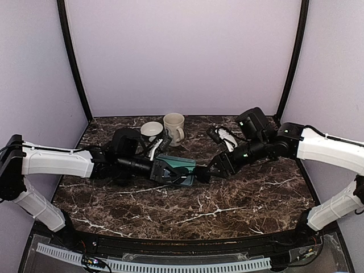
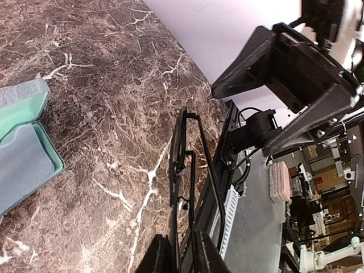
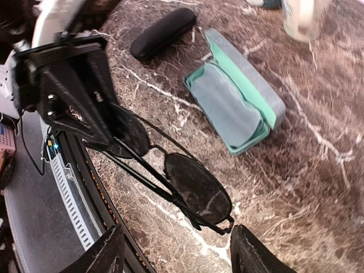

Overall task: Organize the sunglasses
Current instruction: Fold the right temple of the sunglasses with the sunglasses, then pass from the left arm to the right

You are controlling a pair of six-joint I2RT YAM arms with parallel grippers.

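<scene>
The thin black wire-framed sunglasses (image 3: pixel 187 185) are up off the dark brown white-veined marble table (image 1: pixel 239 199), in the middle of the scene and just right of the open grey-blue hard case with the teal lining (image 3: pixel 259 85). The left gripper (image 3: pixel 105 131) is pinched nearly closed on one end of the frame, at the lens on that side. The slim arms look folded along the lenses, though the angle does not settle that.

The right gripper (image 3: pixel 177 230) faces the free end of the pair from the right. Its fingers are spread wide with nothing between them, and the tip of the frame sits just ahead of the gap.

The task looks to be at an early to middle stage. The hard case lies open, and its interior shows only the lining (possibly a cloth too), so no glasses are stowed there. The black oval case (image 3: pixel 163 31) lies closed close beside the open case, apart from both grippers. Only this one pair shows clearly, so I cannot tell where any other pair is.

By my reckoning, what remains is to lower this pair into the open case, close the lid, and then deal with whatever else needs a home.
</scene>
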